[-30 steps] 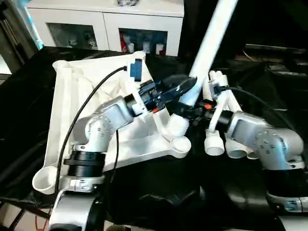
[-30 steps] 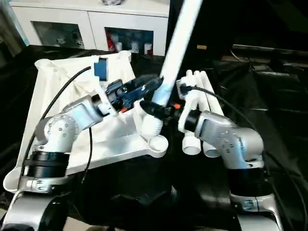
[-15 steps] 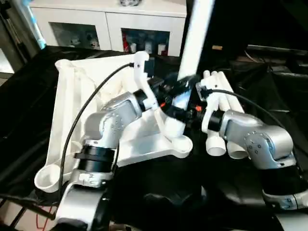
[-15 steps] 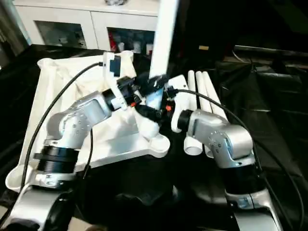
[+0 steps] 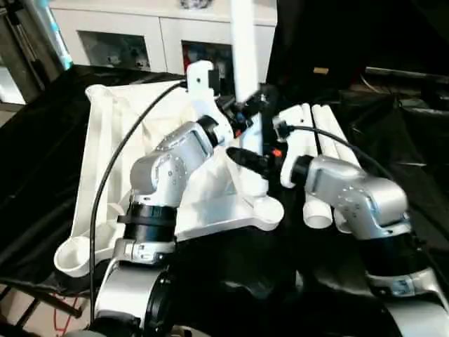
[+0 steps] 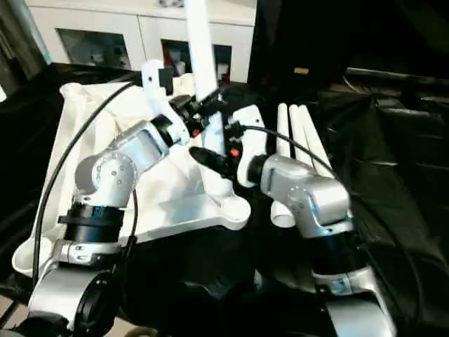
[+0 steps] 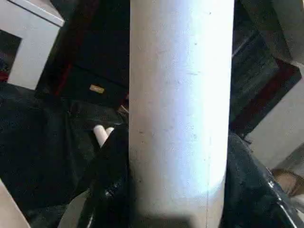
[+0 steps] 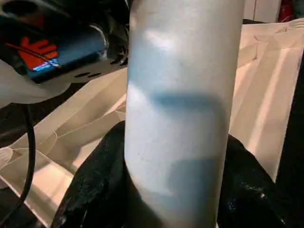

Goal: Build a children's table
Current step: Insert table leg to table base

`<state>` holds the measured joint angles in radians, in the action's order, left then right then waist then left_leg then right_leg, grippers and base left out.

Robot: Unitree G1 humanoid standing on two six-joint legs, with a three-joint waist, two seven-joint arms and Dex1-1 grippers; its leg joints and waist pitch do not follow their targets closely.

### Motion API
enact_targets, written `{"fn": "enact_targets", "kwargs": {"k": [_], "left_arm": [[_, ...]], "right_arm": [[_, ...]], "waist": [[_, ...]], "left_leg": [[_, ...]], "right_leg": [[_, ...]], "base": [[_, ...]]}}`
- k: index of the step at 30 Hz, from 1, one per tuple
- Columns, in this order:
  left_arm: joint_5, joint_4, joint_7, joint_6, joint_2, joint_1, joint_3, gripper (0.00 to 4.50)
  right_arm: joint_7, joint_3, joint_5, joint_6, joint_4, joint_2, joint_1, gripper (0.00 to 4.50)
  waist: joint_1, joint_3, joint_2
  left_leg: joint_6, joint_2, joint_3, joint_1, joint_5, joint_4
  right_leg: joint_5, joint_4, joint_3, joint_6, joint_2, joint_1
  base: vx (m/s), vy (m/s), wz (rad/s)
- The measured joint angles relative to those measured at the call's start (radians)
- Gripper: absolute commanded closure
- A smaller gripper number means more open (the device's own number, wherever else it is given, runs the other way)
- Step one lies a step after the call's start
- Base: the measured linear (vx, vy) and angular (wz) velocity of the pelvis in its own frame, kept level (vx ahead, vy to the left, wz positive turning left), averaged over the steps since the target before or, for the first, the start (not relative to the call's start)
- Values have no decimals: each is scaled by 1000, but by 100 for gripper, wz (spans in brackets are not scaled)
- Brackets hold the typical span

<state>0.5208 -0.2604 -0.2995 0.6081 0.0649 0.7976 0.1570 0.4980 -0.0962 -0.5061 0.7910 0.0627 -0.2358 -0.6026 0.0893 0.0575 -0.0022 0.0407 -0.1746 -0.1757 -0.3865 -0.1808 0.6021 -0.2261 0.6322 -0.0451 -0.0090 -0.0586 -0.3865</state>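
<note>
I hold one white leg [image 5: 244,49] almost upright with both my hands. My left hand [image 5: 247,112] grips it higher, and my right hand [image 5: 245,158] grips it just below. The fingers [image 8: 92,183] press on both sides of the tube. Its lower end is still out of the corner socket [image 5: 269,208] of the tabletop [image 5: 105,140], which lies upside down on the black table [image 5: 42,161]. Three more legs [image 5: 319,123] lie beside it on my right.
</note>
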Motion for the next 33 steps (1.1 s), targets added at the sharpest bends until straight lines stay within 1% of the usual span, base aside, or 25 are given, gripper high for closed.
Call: {"fn": "enact_targets", "kwargs": {"k": [6, 7, 8, 11, 12, 15, 17, 19, 22, 28, 33], "left_arm": [[11, 3, 7, 1, 1, 0, 4, 263], [13, 5, 5, 2, -3, -1, 5, 263], [14, 6, 4, 2, -6, -1, 6, 263], [38, 12, -49, 17, -25, -15, 5, 263], [55, 21, -100, 32, -42, -27, 0, 264], [101, 54, -228, 70, -89, -47, -24, 264], [120, 75, -283, 90, -108, -48, -39, 264], [156, 94, -350, 121, -127, -48, -48, 264], [202, 98, -399, 164, -133, -48, -54, 264], [286, 110, -466, 214, -136, -46, -37, 264], [320, 121, -483, 223, -134, -40, -21, 264]], "right_arm": [[1, 4, 2, 0, 2, 7, -2, 261], [2, 7, 0, 3, 9, 14, -6, 205], [5, 9, -3, 5, 18, 18, -14, 191], [43, 59, -65, 33, 16, 14, -28, 183], [73, 76, -95, 52, 5, -4, -30, 158], [139, 100, -153, 106, -15, -46, -27, 138], [169, 110, -175, 125, -21, -60, -23, 121], [220, 110, -207, 153, -41, -91, -9, 118], [272, 108, -234, 180, -65, -126, 4, 118], [314, 106, -274, 217, -123, -144, 15, 118], [330, 93, -287, 237, -142, -146, 21, 118]], "waist": [[0, 3, -8], [0, 3, -9], [-2, 4, -9], [0, 6, -13], [1, 7, -16], [4, 9, -20], [6, 9, -20], [10, 9, -20], [12, 9, -20], [9, 9, -20], [10, 9, -20]], "left_leg": [[0, 0, 0, 0, 0, 0], [0, 0, 0, 0, 0, 0], [0, 0, 0, 0, 0, 0], [-1, 0, 0, 0, 1, 0], [-1, 0, 0, 0, 1, 0], [-1, 0, 0, -1, 1, 1], [-1, 0, 0, -1, 0, 1], [-1, 0, 0, -1, 1, 1], [-2, 0, 0, 0, 1, 1], [-2, 0, 0, 2, 4, 1], [1, 0, 0, 2, 4, 2]], "right_leg": [[0, 0, 0, 0, 0, 0], [1, 0, 0, 0, 0, 0], [1, 0, 0, 0, 0, 0], [1, 0, 0, 0, 0, 0], [1, 0, 0, 0, 0, 0], [1, 0, 0, 0, 0, 0], [1, 0, 0, 0, 0, 0], [1, 0, 0, 0, 0, 0], [2, 1, 0, -1, 0, 0], [3, 5, 0, -1, 0, 0], [4, 6, 0, -2, 0, 0]], "base": [[0, 0, 0], [0, 0, 0], [0, 0, 0], [0, 0, 0], [0, 0, 0], [0, 0, 0], [0, 0, 0], [0, 0, 0], [0, 0, 0], [0, 0, 0], [0, 0, 0]]}}
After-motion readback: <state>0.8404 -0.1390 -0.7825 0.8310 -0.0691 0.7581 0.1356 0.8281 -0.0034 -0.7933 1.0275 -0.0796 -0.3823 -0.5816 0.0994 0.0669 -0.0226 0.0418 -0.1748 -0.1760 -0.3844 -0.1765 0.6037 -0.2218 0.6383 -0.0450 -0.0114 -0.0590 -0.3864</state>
